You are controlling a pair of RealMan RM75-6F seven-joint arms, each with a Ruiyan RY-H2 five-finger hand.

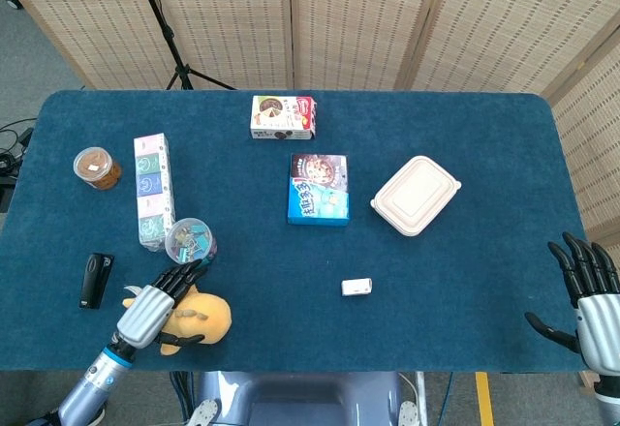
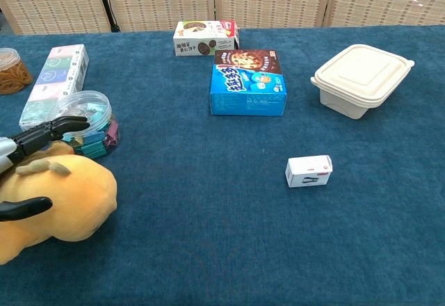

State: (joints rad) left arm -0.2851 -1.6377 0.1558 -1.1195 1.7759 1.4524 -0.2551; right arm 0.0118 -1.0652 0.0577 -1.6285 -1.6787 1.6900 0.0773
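1. The left hand (image 1: 150, 308) sits at the lower left of the head view, fingers spread apart, resting over the orange plush toy (image 1: 201, 319) without clasping it.
2. The plush toy lies on the blue surface (image 1: 465, 261) near its lower left edge; in the chest view it fills the lower left corner.
3. Just above the fingertips stands a clear tub of clips (image 1: 190, 241), close to the toy.
4. A black stapler (image 1: 94, 280) lies left of the hand.
5. The right hand (image 1: 589, 295) hangs at the lower right edge of the frame, off the surface, fingers apart and holding nothing.
6. A small white box (image 1: 356, 287) lies at lower centre.
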